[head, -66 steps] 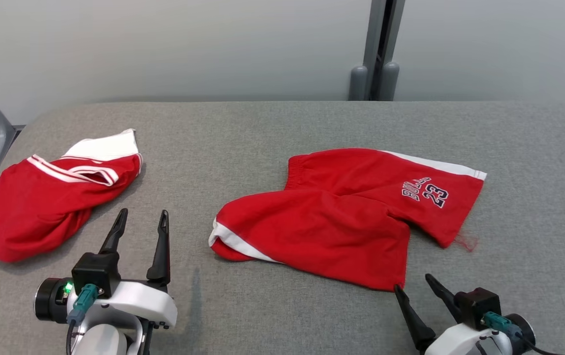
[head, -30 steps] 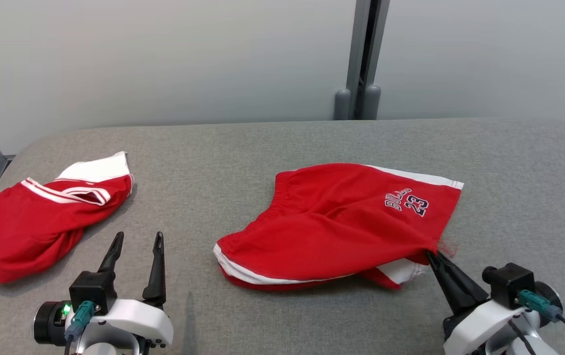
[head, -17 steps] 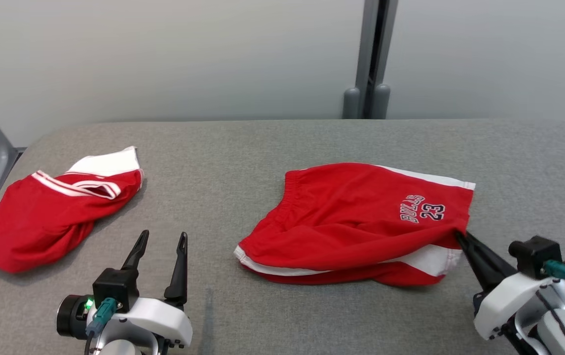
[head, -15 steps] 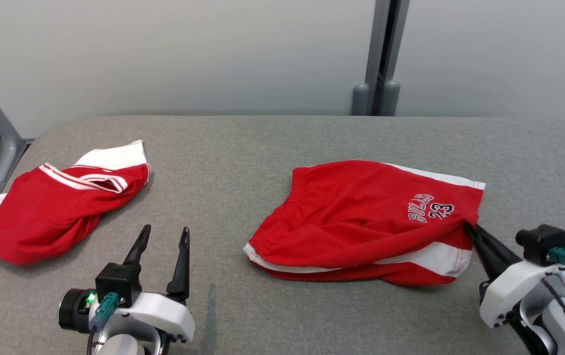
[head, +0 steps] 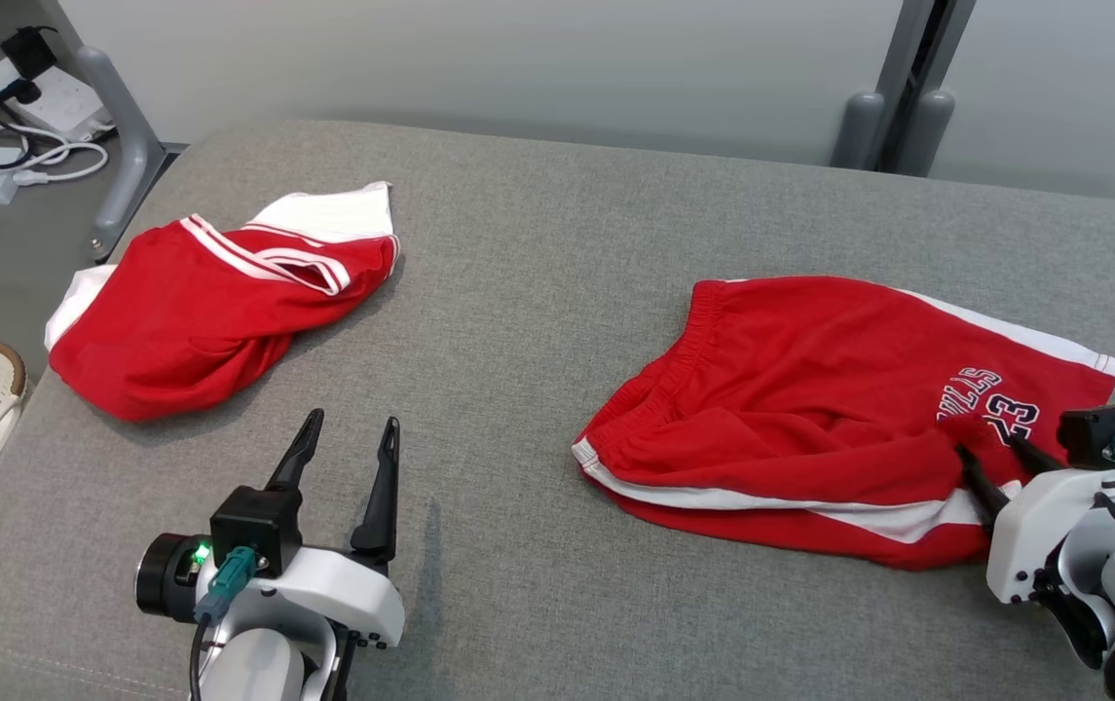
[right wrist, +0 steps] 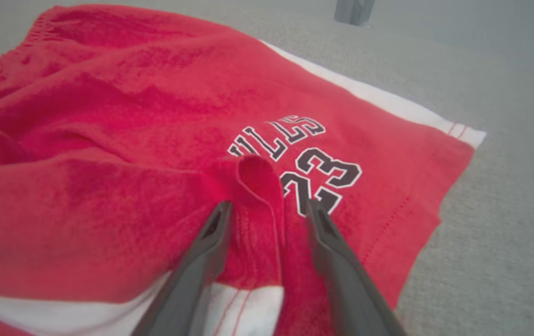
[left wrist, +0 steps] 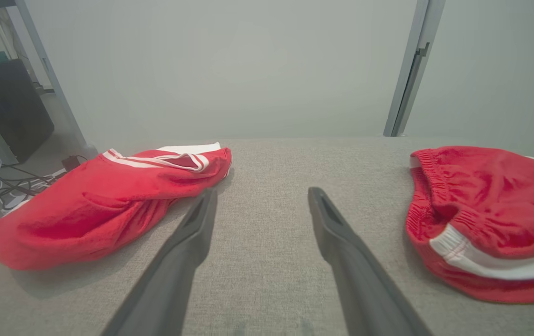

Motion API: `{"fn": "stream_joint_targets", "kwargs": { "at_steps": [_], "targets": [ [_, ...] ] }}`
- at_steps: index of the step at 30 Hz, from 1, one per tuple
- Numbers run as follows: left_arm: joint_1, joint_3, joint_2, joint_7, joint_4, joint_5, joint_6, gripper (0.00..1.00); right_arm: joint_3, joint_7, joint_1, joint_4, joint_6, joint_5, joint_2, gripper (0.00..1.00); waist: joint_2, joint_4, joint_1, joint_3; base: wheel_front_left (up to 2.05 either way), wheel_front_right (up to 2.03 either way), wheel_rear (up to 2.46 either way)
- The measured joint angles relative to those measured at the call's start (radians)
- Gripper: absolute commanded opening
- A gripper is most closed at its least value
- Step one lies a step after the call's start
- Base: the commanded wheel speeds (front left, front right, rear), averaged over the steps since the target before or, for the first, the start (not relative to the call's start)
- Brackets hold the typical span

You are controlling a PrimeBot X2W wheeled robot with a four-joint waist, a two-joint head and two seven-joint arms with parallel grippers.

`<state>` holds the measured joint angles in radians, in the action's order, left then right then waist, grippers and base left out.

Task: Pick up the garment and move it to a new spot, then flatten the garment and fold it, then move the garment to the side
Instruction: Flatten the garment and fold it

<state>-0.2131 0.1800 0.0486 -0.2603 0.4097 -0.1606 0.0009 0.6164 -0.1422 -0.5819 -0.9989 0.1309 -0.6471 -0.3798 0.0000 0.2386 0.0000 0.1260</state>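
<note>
Clothes count on the grey table: two red pieces, plus two grippers. The garment with the BULLS 23 lettering lies rumpled on the right half, elastic edge toward the middle and white stripe along its far side. The other red piece, with striped trim and a white sleeve, sits bunched near the far left corner, well apart from it. The left gripper hangs low over bare table between them, fingers spread wide, nothing in them. The right gripper comes in low at the garment's right end, its jaws parted, straddling a raised fold of red cloth just beside the lettering.
</note>
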Motion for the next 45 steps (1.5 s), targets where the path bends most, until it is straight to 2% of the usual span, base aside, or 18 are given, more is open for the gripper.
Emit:
{"fn": "stream_joint_targets", "kwargs": {
  "at_steps": [4,9,16,21,26,31,36,40,45],
  "targets": [
    [-0.001,-0.002,0.000,0.000,0.001,-0.001,0.005,1.00,0.031,-0.023,-0.020,-0.036,0.000,-0.010,0.016,1.00,0.0000,-0.008,0.0000,0.003,0.00,0.00,0.00],
    [-0.001,-0.011,-0.001,0.000,-0.004,-0.001,0.006,1.00,0.060,-0.081,-0.026,-0.060,0.000,-0.035,0.035,1.00,0.0000,-0.050,0.0000,-0.013,0.00,0.00,0.00],
    [0.005,-0.022,0.000,0.000,-0.013,0.001,0.003,1.00,0.047,-0.118,0.007,0.009,0.000,-0.067,0.045,1.00,0.0000,-0.134,0.0000,-0.040,0.00,0.00,0.00],
    [0.015,-0.032,0.000,0.000,-0.016,0.001,0.000,1.00,-0.063,-0.121,0.087,0.160,0.000,-0.041,0.041,1.00,0.0000,-0.191,0.0000,-0.052,0.00,0.00,0.00],
    [0.021,-0.032,-0.001,0.000,-0.013,0.002,-0.011,1.00,-0.185,-0.122,0.203,0.298,0.000,0.046,0.075,1.00,0.0000,-0.236,0.0000,-0.053,0.00,0.00,0.00],
    [0.020,-0.027,-0.001,0.000,0.003,0.015,-0.035,1.00,-0.260,-0.122,0.269,0.362,0.000,0.119,0.115,1.00,0.0000,-0.263,0.0000,-0.049,0.00,0.00,0.00],
    [0.002,0.054,0.020,-0.001,0.140,0.055,-0.106,1.00,-0.295,-0.122,0.278,0.377,0.000,0.163,0.135,1.00,0.0000,-0.276,0.0000,-0.042,0.00,0.00,0.00],
    [-0.049,0.102,0.057,-0.001,0.252,0.065,-0.121,1.00,-0.304,-0.122,0.279,0.385,0.000,0.173,0.149,1.00,0.0000,-0.286,0.0000,-0.035,0.00,0.00,0.00],
    [-0.120,0.152,0.074,-0.001,0.354,0.065,-0.127,1.00,-0.297,-0.122,0.282,0.391,0.000,0.184,0.155,1.00,0.0000,-0.297,0.0000,-0.023,0.00,0.00,0.00]
  ]
}}
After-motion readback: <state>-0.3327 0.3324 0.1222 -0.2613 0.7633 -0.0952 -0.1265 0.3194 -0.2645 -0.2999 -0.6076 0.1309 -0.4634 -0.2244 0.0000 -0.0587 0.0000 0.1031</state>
